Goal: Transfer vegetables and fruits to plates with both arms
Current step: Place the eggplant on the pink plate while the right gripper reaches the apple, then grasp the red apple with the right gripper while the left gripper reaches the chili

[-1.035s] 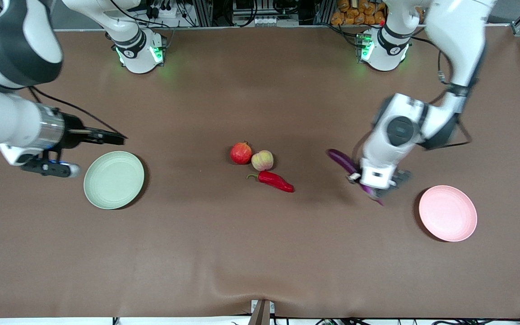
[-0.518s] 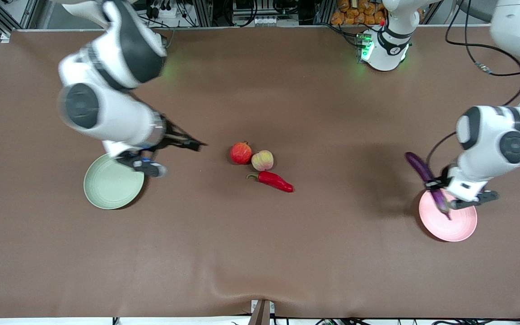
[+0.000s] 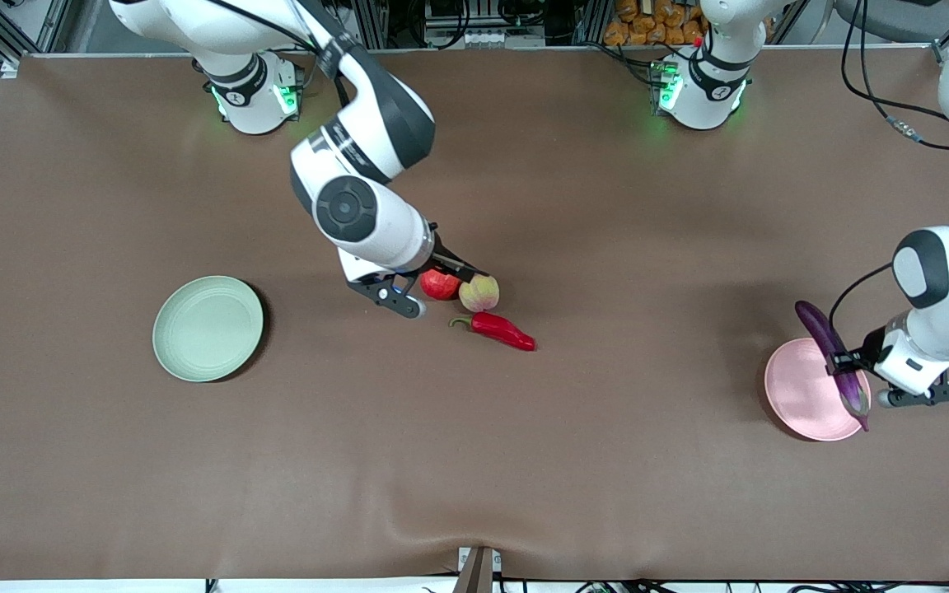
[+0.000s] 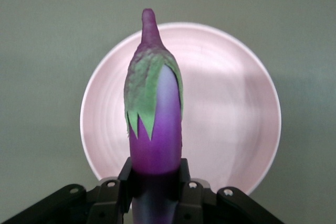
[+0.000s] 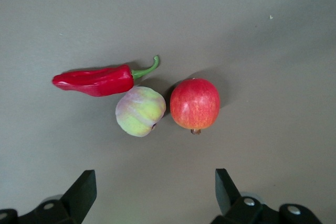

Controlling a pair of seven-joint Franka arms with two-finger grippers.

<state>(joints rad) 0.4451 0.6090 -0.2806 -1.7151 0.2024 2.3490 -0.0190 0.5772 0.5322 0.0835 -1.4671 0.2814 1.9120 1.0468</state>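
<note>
A: Front view first. Where is the left gripper (image 3: 847, 364)?

B: Over the pink plate (image 3: 804, 395) at the left arm's end of the table, clamped on the purple eggplant (image 3: 830, 350). The right gripper (image 3: 435, 290) hangs over the red pomegranate-like fruit (image 3: 440, 284), which touches the peach (image 3: 479, 292); the red chili pepper (image 3: 503, 330) lies just nearer the camera. The green plate (image 3: 207, 328) sits toward the right arm's end.

A: Left wrist view?

B: The fingers (image 4: 126, 182) pinch the eggplant (image 4: 155, 114), its green cap (image 4: 144, 87) over the pink plate (image 4: 231, 124).

A: Right wrist view?

B: The fingers (image 5: 83, 191) stand wide apart, holding nothing. Below them lie the chili pepper (image 5: 97, 80), peach (image 5: 140, 111) and red fruit (image 5: 195, 104).
</note>
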